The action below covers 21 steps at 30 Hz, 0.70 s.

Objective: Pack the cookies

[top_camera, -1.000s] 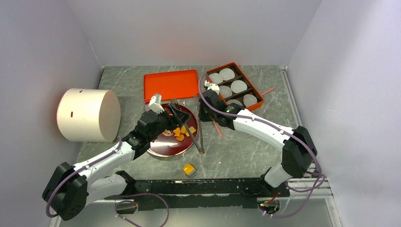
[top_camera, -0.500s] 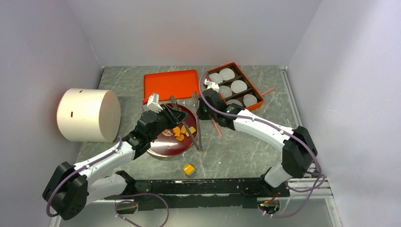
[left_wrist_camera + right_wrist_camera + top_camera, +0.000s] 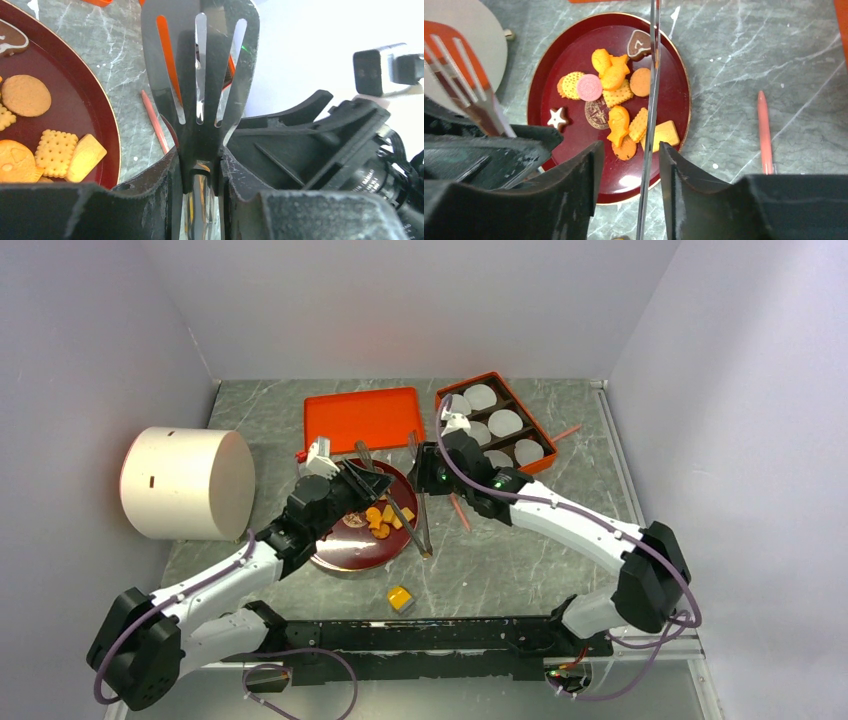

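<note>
The cookies (image 3: pixel 624 110), mostly orange with one pink and two brown, lie on a dark red plate (image 3: pixel 574 142); they also show as cookies (image 3: pixel 385 518) from above and cookies (image 3: pixel 45 145) at the left wrist view's edge. Metal tongs (image 3: pixel 420 525) are held in the air over the plate's right side. My left gripper (image 3: pixel 200 167) is shut on the slotted head of one tong arm (image 3: pixel 202 75), above the plate's far side (image 3: pixel 365 480). My right gripper (image 3: pixel 629 150) stands open with the other thin tong arm (image 3: pixel 651 100) between its fingers, untouched.
An orange box (image 3: pixel 495 422) with white paper liners stands at the back right, with a flat orange tray (image 3: pixel 362 418) left of it. A white cylinder (image 3: pixel 187 483) sits at the left. A yellow-orange cube (image 3: pixel 400 597) lies near the front. A pink stick (image 3: pixel 458 510) lies right of the plate.
My left gripper has closed on the slotted tong head. My right gripper has opened off the other tong arm, and its arm has shifted slightly right.
</note>
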Available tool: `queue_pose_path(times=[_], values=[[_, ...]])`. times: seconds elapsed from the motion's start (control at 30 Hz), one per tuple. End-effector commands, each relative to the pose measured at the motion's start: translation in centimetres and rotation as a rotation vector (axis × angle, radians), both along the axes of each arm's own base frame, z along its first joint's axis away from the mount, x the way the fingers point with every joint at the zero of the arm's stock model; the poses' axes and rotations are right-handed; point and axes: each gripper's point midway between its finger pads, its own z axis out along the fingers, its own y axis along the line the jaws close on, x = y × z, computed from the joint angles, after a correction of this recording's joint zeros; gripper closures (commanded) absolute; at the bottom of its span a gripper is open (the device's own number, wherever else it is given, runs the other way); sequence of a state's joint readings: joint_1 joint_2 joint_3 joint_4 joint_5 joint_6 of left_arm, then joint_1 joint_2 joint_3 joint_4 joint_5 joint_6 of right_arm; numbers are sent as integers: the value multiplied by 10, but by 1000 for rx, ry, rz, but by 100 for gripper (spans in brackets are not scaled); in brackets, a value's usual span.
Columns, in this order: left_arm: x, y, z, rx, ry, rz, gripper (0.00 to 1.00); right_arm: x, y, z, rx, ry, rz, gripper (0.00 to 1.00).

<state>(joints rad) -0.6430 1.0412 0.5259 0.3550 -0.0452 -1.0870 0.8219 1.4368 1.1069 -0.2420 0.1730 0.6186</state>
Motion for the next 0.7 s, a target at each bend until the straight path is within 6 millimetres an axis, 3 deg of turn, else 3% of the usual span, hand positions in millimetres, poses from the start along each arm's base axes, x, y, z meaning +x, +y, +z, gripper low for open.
queue_pose_path(times=[0.0, 0.17, 0.43, 0.67], values=[[2, 2, 22, -52, -29, 28, 83, -5, 6, 37, 76, -93, 62, 46], [2, 2, 22, -48, -22, 22, 83, -21, 1, 39, 90, -104, 116, 30], [1, 4, 20, -50, 12, 32, 84, -57, 7, 22, 21, -118, 222, 3], [-2, 5, 19, -121, 69, 38, 85, -72, 13, -2, -28, -120, 231, 0]])
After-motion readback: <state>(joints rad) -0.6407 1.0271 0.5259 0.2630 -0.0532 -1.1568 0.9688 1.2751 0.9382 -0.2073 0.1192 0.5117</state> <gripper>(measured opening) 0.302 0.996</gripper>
